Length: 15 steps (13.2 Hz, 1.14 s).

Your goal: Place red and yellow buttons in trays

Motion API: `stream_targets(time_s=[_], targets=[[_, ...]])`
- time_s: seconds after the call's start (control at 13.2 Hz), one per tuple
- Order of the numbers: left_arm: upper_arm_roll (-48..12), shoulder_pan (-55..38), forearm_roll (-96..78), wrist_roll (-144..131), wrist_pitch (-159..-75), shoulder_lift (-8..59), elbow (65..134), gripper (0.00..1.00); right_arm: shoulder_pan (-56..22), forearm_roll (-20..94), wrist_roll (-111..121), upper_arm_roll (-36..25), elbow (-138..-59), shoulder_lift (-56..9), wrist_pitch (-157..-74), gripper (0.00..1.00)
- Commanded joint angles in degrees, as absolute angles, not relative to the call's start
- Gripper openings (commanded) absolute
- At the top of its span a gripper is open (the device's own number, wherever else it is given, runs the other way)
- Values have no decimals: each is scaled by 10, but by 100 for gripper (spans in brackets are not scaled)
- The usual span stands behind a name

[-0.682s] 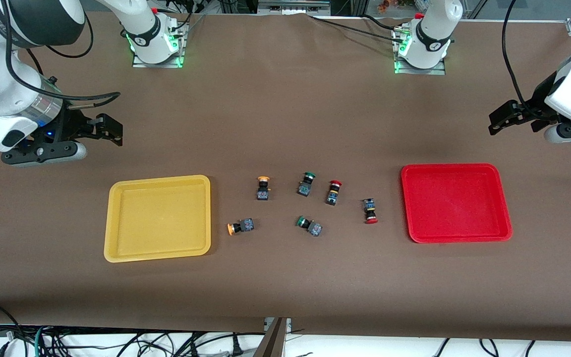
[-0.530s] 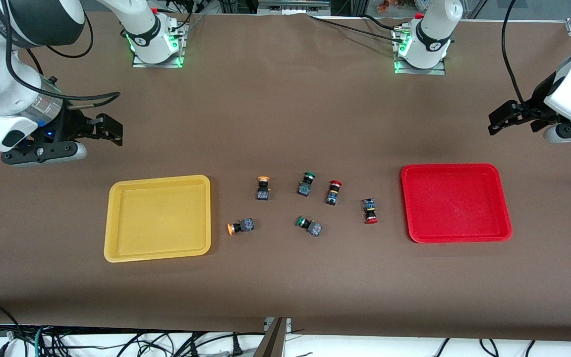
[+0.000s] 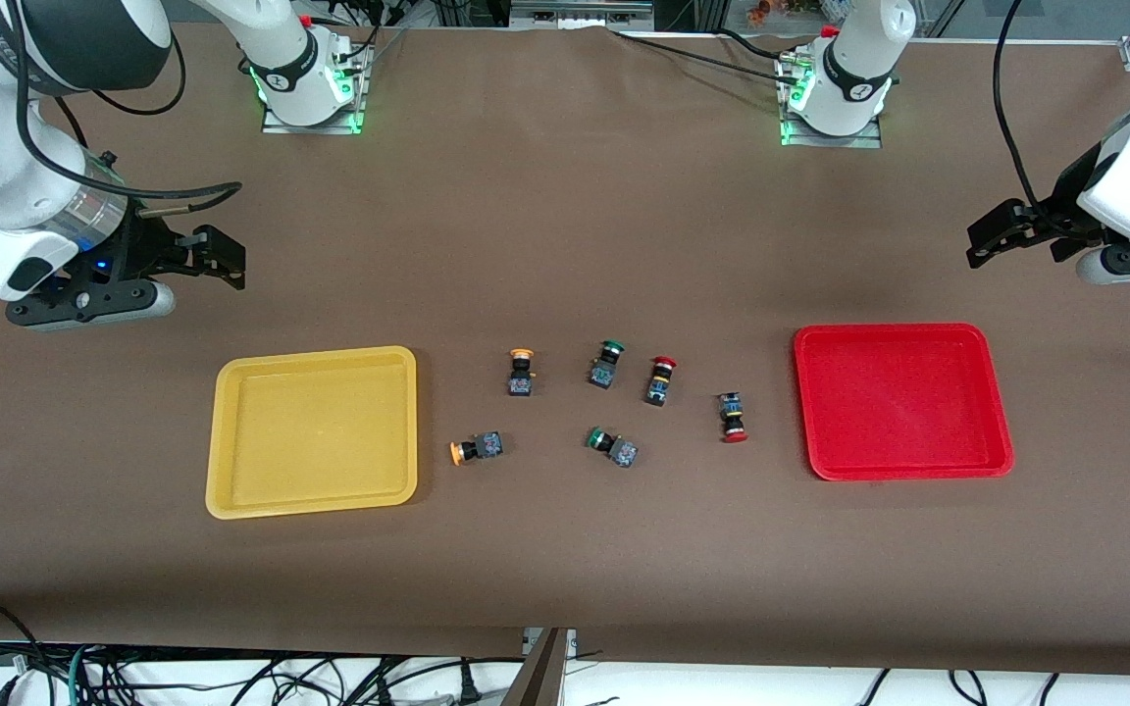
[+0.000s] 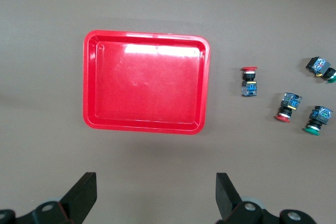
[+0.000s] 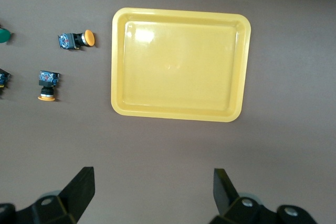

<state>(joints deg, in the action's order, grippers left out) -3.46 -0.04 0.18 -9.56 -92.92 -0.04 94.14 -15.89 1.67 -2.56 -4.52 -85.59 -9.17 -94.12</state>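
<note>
I've placed nothing yet: red and yellow buttons (image 3: pixel 660 378) lie between the empty trays (image 3: pixel 315 498), while left gripper (image 3: pixel 999 235) and right gripper (image 3: pixel 217 260) hover spread wide, holding nothing.

High front camera faces both bases; wrist cameras look straight down, each sharing one tray with it.

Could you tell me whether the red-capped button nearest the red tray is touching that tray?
Apart: the front view shows bare table between the red-capped button and the red tray.
</note>
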Motion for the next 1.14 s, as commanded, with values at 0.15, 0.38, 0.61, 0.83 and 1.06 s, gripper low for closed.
stream_targets(time_s=[0.15, 0.38, 0.61, 0.83, 1.06], targets=[[-47, -11, 8, -84, -907, 45, 925, 100, -161, 17, -22, -40, -852, -91, -933, 100], [-59, -24, 4, -84, -957, 134, 909, 100, -188, 36, -18, -35, -854, -146, -941, 100], [-61, -65, -2, -92, -1038, 211, 904, 100, -244, 36, -21, -34, -852, -222, -1011, 100], [-61, -98, 4, -93, -1165, 285, 905, 100, -291, 37, 1, -27, -850, -307, -1126, 100], [-62, -105, -3, -94, -1252, 342, 916, 100, -303, 31, 138, -16, -848, -384, -1257, 100]])
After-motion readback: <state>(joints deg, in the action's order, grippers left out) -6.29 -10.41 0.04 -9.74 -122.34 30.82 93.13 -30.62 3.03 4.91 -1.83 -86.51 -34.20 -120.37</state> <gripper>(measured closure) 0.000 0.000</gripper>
